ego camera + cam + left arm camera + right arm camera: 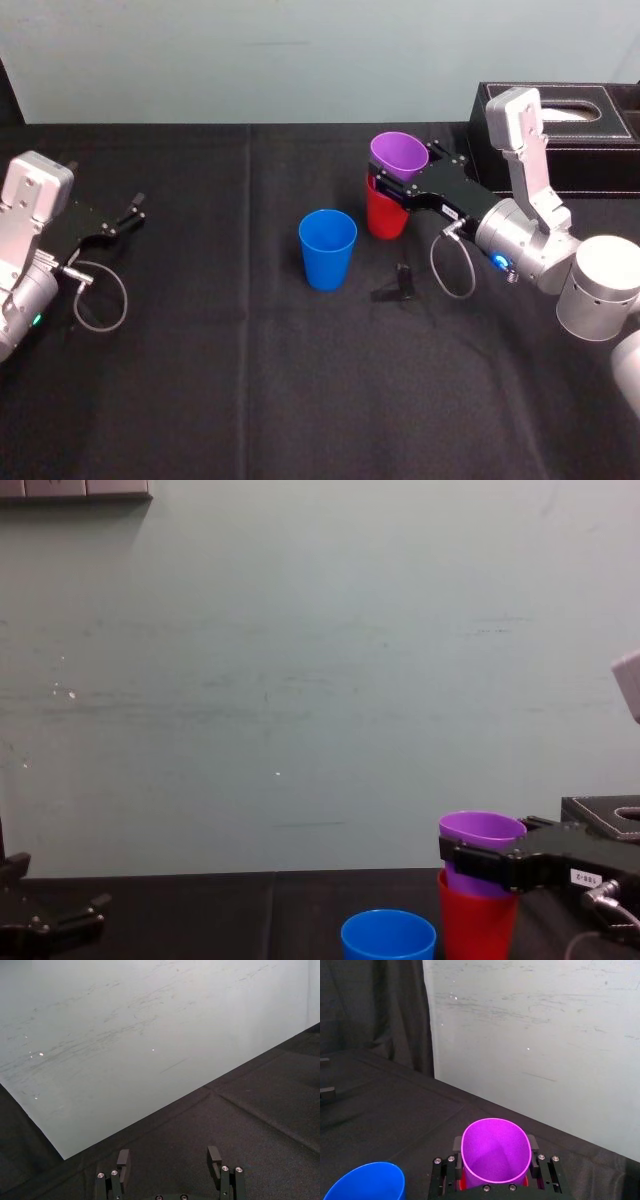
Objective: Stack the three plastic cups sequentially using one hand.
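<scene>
Toward the right of the surface (250,380), the right gripper (402,178) has its fingers (456,1146) pressed against both sides of the purple cup (398,155). It grips just below the rim, which leaves the tapered base free to drop into the red cup (385,220). The purple cup sits partly nested there, leaning a little. The blue cup (327,248) stands upright just beside the pair, mouth up, probably the next to be stacked. At the far left the left gripper (133,212) rests idle, fingers spread and empty.
</scene>
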Robot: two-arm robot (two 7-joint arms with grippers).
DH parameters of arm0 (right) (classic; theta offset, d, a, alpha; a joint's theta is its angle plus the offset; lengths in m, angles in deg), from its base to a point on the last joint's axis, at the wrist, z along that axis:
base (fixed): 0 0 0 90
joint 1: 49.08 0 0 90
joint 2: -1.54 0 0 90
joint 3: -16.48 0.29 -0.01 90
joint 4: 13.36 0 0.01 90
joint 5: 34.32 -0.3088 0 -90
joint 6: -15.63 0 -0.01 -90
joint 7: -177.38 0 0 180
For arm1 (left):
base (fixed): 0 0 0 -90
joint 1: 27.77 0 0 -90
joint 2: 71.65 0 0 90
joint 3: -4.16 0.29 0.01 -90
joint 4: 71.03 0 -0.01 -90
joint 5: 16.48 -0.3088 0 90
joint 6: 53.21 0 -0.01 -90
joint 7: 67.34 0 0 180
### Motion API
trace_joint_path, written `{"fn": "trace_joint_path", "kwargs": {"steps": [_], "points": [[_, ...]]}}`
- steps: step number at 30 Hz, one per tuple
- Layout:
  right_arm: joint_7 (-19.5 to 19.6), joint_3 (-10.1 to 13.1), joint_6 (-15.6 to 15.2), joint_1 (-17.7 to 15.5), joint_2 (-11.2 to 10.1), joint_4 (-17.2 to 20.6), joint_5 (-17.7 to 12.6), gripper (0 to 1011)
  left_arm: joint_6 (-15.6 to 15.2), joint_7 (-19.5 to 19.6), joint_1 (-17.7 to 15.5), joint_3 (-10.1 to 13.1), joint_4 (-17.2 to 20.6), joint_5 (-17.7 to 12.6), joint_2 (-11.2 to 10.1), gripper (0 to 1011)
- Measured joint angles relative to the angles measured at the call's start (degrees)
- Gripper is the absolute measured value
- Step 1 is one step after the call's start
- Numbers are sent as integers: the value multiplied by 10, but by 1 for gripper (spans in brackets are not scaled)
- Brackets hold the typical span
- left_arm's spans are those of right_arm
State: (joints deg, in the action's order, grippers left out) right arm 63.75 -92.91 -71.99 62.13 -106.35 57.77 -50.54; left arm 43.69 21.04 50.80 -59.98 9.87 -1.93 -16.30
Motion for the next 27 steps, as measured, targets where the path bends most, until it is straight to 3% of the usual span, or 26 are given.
{"fn": "trace_joint_path", "kwargs": {"steps": [27], "points": [[10, 4, 26, -4, 15, -22, 23, 732, 0, 0, 0, 0, 0, 0, 0, 1005]]}}
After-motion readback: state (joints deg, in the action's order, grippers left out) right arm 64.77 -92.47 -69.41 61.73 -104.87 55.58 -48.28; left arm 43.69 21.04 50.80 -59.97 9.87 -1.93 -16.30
